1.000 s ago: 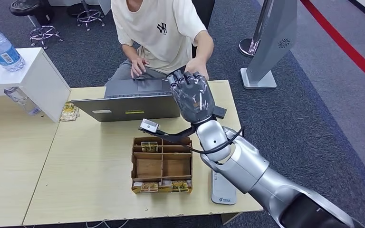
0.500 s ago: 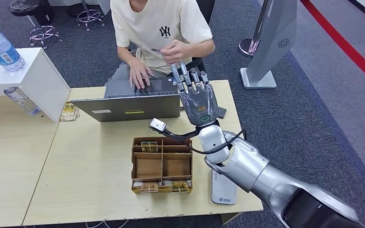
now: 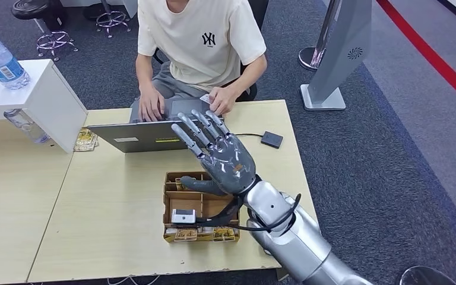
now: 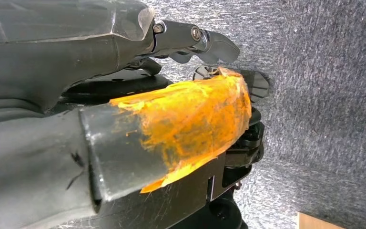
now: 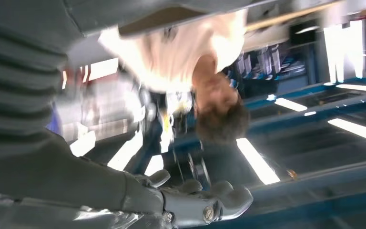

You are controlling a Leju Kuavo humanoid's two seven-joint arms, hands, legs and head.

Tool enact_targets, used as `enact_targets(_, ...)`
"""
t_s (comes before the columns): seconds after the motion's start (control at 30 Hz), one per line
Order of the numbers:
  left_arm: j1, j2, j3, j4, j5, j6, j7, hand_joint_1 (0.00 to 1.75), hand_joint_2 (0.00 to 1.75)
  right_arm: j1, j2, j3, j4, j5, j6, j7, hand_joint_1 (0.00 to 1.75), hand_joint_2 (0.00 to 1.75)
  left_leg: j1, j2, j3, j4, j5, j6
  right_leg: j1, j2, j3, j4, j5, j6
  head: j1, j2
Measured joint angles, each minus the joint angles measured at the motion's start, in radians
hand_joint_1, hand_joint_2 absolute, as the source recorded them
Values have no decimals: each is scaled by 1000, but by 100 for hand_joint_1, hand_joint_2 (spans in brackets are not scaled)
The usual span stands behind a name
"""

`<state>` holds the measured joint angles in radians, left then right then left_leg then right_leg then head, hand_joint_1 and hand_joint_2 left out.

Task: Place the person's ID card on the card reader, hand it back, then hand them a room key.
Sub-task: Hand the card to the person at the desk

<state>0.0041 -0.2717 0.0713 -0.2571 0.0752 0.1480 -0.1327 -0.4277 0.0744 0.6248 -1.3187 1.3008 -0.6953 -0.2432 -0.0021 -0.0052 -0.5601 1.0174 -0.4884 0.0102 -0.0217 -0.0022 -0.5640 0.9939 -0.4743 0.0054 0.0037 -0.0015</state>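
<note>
Our right hand (image 3: 228, 163) hovers w/ fingers (image 3: 197, 132) spread, holding nothing, above the cardboard tray (image 3: 172, 206) on the tabletop (image 3: 113, 202). We judge the ID hand-back is done: the person's hand (image 3: 221, 101) rests by the laptop (image 3: 148, 133) w/ a small pale card-like thing (image 3: 205, 98) at the fingertips, too small to confirm. So the room-key step is in hand.

Room keys (image 3: 185, 234), we think, are the small cards in the tray's near slots; they stand on edge, long axis across the tray, side to side in head view. Next move: lower the hand, pinch one card by its edge, lift clear of the dividers.

Left hand (image 4: 190, 38): hangs over the carpet, fingers' state unclear.
</note>
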Motion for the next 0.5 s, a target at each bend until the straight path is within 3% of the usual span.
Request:
enact_targets(0.03, 5, -2, 0, -7, 1, 7, 2, 0, 0, 42, 28, -48, -15, -80, 0, -69, 0, 0, 1, -1, 0, 0, 0, 0, 0, -1, 0, 0, -1, 0, 0, 0)
enact_targets(0.1, 21, -6, 1, -37, 3, 20, 20, 0, 0, 118, 59, -98, -45, -252, 1, -116, 0, 0, 2, -3, 0, 0, 0, 0, 0, -3, 1, 0, -1, 0, 0, 0)
enact_targets(0.17, 44, -12, 5, -85, -1, 30, 52, 0, 0, 182, 63, -101, -85, -401, 5, -95, 0, 0, 2, -2, -1, 0, -1, 0, 0, -2, 1, 0, -1, 0, 0, 0)
enact_targets(0.27, 71, -19, 18, -147, -10, 38, 83, 0, 0, 257, 63, -95, -141, -524, 19, -85, 0, 0, 2, -2, -1, 0, -1, 0, 0, -2, 1, -1, -1, 0, 0, 0)
enact_targets(0.4, 99, -29, 38, -206, -6, 41, 99, 0, 0, 328, 63, -91, -194, -572, 29, -101, 0, 175, 2, -2, -1, 0, -1, 0, 0, -2, 1, -1, -1, 0, 0, 0)
enact_targets(0.5, 122, -35, 44, -258, 10, 50, 122, 0, 0, 372, 63, -86, -220, -573, 35, -113, 0, 175, 2, -2, -1, 0, -2, 0, 0, -2, 1, -1, -2, 0, 0, 0)
